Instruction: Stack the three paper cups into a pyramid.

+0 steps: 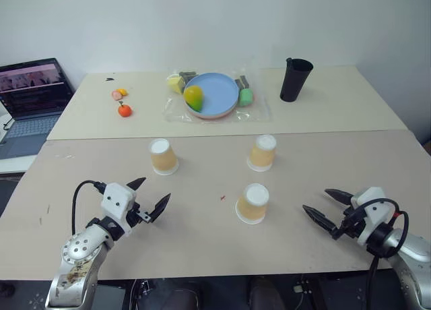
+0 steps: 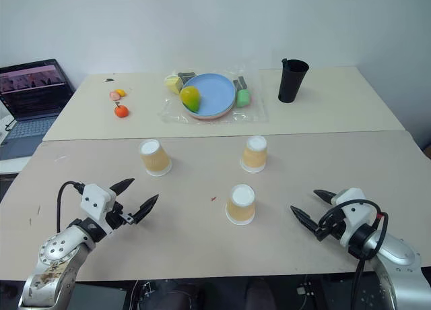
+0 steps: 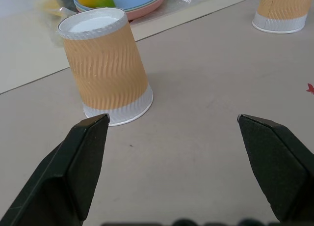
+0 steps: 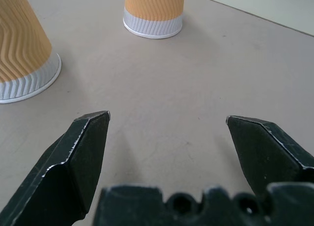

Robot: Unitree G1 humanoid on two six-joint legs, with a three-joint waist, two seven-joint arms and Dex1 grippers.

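From the head views, three small orange paper cups with white ends stand upside down on the near tan table (image 1: 202, 249), each one apart from the others. One cup (image 1: 163, 156) is on the left, one cup (image 1: 262, 152) is on the right a bit farther back, and one cup (image 1: 253, 203) is nearest, in the middle. None sits on top of another, so there is no pyramid yet. The left gripper (image 1: 148, 196) hangs over the near left part of the table with its two black fingers wide apart and nothing in them. The right gripper (image 1: 328, 207) hangs over the near right part, fingers also wide apart and empty. On the far table lie a round blue plate (image 1: 215, 94) with a yellow-green fruit (image 1: 194, 97) on it, a tall black cup (image 1: 295, 79) to the right, a small orange fruit (image 1: 124, 110) to the left, and an open laptop (image 1: 30, 101) at the far left. In the left wrist view, the two black fingers (image 3: 73, 172) stand far apart with the left cup (image 3: 105, 71) just beyond them, not touching. In the right wrist view, the black fingers (image 4: 73, 162) are spread wide over bare table, with the nearest cup (image 4: 22, 54) off to one side and another cup (image 4: 153, 12) farther away.
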